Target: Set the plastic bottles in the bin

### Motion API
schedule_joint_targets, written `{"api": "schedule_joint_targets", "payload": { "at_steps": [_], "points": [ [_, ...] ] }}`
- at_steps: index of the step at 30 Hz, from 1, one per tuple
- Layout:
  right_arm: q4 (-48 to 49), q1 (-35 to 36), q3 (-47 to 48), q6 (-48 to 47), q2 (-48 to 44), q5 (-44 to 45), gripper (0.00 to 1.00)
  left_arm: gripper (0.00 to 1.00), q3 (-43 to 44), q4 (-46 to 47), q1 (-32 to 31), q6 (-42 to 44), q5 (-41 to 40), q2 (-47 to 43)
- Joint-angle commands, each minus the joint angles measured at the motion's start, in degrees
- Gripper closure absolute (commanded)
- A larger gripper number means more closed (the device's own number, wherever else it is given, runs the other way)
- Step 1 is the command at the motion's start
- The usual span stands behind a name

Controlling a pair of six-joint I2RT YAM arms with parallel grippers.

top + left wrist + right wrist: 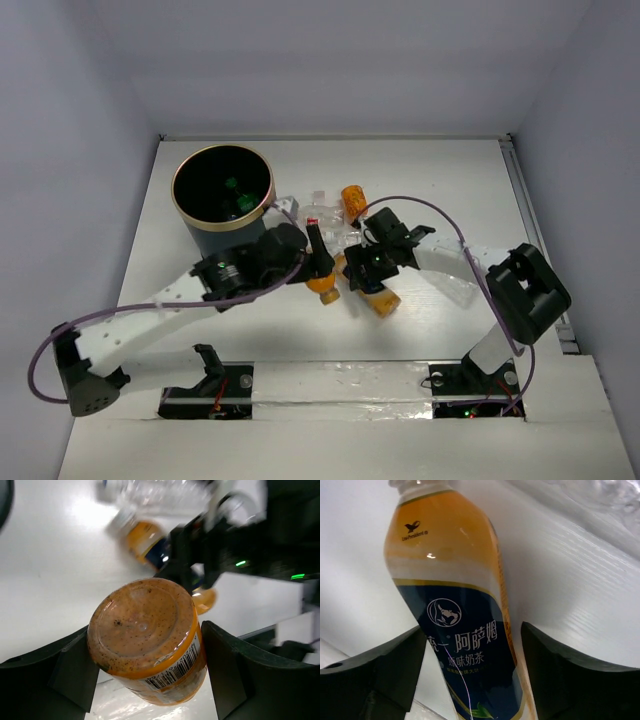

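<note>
My left gripper (322,268) (147,645) is shut on an orange-filled plastic bottle (325,290) (145,615) with a barcode; both pads press its sides and its base faces the wrist camera. Just to its right, my right gripper (368,280) (472,645) stands open astride an orange bottle with a dark blue label (382,300) (450,570), a thin gap showing at each finger. The navy bin (222,190) with its gold rim stands at the back left, just behind the left gripper. Something green lies inside it.
Another orange bottle (353,200) and clear bottles (325,215) lie behind the two grippers. Both grippers work close together at mid-table. The right arm's elbow (528,290) is near the table's right edge. Purple cables loop over both arms.
</note>
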Motion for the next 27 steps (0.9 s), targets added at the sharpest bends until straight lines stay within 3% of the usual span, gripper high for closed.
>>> {"api": "schedule_joint_targets", "payload": {
  "at_steps": [1, 3, 6, 10, 15, 18, 22, 24, 27],
  "points": [
    [5.95, 0.14, -2.64, 0.72, -2.50, -5.09, 0.25, 0.56, 11.60, -9.77, 1.92, 4.93, -8.12, -4.07],
    [6.93, 0.14, -4.41, 1.95, -4.43, -6.51, 0.34, 0.56, 16.10, -11.69, 4.39, 9.85, -9.01, -3.02],
    [6.93, 1.46, -6.35, 3.36, -8.72, -7.74, 0.34, 0.56, 26.55, -11.98, 11.59, 17.23, -10.95, -0.56],
    [5.97, 2.08, -6.27, 5.47, -16.45, -8.62, 0.34, 0.57, 34.21, -8.12, 22.40, 25.23, -10.95, 1.64],
    [2.28, 2.08, -0.56, 7.40, -24.12, -8.27, 0.34, 0.57, 37.31, -4.50, 31.89, 32.09, -13.15, 5.94],
    [1.13, 2.08, 4.88, 8.81, -26.85, -8.10, 0.34, 0.56, 34.42, -1.09, 36.64, 33.86, -11.58, 6.83],
    [5.68, 2.08, 14.09, 12.06, -26.24, -10.37, 0.32, 0.28, 27.48, 2.78, 43.93, 33.25, -6.66, 5.77],
    [8.32, 2.08, 17.71, 14.95, -24.75, -11.00, 0.32, 0.21, 27.03, 3.06, 45.27, 32.63, -4.89, 5.77],
    [15.69, 2.69, 25.01, 19.70, -19.32, -11.26, 0.32, 0.02, 30.26, 2.01, 45.27, 32.10, -2.17, 5.16]
  ]
}}
